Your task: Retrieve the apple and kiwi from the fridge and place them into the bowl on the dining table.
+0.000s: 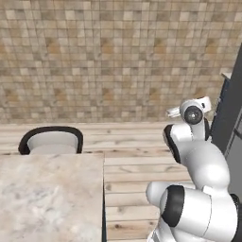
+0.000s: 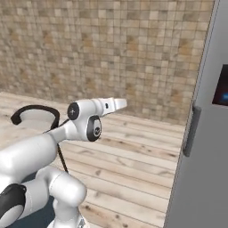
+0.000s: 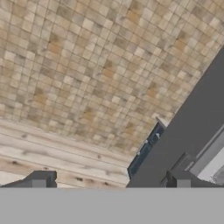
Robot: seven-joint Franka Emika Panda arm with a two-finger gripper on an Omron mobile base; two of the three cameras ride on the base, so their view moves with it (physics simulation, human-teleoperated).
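The fridge [image 2: 202,147] stands at the right with its grey door shut, a dark vertical handle [image 2: 191,130] and a black dispenser panel [image 2: 221,84] on it. Its dark side also fills the right of the hand view as the fridge [image 3: 188,131] and edges the left base view as the fridge [image 1: 230,111]. My gripper [image 3: 111,181] is open with nothing between its fingertips [image 3: 41,180], held in the air short of the fridge. One corner of the dining table [image 1: 47,198], beige and marbled, lies at lower left. The apple, the kiwi and the bowl are out of view.
A black-rimmed chair [image 1: 49,140] with a grey seat stands at the table's far end, also seen as the chair [image 2: 35,115]. Wooden floor [image 1: 137,165] runs between table and fridge. A tan tiled wall [image 1: 118,56] closes the back.
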